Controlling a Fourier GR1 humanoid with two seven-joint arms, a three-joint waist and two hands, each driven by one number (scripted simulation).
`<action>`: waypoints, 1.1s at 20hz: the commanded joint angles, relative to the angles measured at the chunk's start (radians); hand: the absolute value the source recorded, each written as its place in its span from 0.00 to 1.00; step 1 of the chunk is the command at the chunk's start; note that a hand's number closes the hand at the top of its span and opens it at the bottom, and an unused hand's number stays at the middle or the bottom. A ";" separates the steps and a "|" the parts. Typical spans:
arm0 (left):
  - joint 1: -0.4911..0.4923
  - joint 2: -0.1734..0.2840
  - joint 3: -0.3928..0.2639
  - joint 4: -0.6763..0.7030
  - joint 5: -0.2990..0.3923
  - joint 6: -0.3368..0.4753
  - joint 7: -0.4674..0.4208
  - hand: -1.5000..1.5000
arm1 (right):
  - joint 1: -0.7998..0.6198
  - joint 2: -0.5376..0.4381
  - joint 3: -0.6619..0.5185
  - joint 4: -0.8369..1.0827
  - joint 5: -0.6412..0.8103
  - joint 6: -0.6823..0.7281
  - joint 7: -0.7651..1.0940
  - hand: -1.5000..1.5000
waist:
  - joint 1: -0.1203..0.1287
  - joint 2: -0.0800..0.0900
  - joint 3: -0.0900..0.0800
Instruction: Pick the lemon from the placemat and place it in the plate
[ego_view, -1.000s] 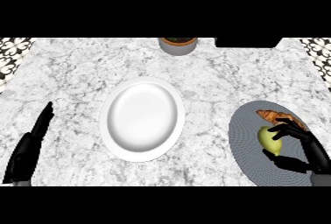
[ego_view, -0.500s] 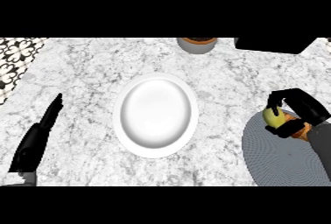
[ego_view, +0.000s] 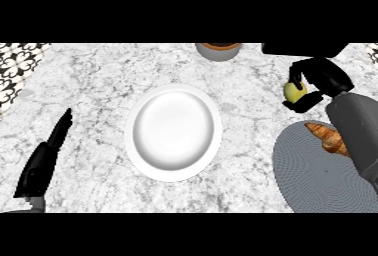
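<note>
At the centre of the marble tabletop (ego_view: 96, 90) lies a white oval plate (ego_view: 174, 131), its bowl bare. At about two o'clock from the plate, the right robot hand (ego_view: 319, 80) is raised over the bare marble with its black fingers and thumb curled around the lemon (ego_view: 294, 90), most of which shows between them at the hand's left side; the lemon is thus off the placemat, held well apart from the plate and not yet over its rim. The grey right forearm runs from this hand down toward five o'clock and crosses the upper right part of the dark grey round placemat (ego_view: 319, 176), which lies at about four o'clock from the plate, its left edge near the plate's rim but not touching it. On the placemat, at its upper right and partly hidden by the forearm, rests a brown croissant (ego_view: 327, 138). At about nine o'clock from the plate, close to the lower left edge of the view, the left robot hand (ego_view: 46, 158) rests with its fingers straight and together, pointing toward twelve o'clock, holding nothing and well apart from the plate. At twelve o'clock, cut by the upper limit of the view, stands a grey round container with a brown top (ego_view: 219, 50). A black-and-white patterned surface (ego_view: 18, 62) borders the tabletop at ten o'clock.
</note>
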 joint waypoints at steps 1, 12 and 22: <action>0.010 0.007 0.010 -0.024 0.002 -0.005 0.045 0.50 | -0.103 0.003 -0.039 0.047 -0.004 -0.091 -0.048 1.00 | -0.022 -0.007 0.001; 0.075 0.032 0.083 0.012 0.038 -0.021 -0.035 0.50 | -0.141 0.073 -0.090 -0.172 -0.220 0.227 -0.279 1.00 | -0.083 -0.030 -0.003; 0.077 0.014 0.082 -0.026 0.028 -0.025 0.009 0.50 | -0.075 0.308 0.027 -0.591 -0.253 0.346 0.080 1.00 | -0.086 -0.031 -0.002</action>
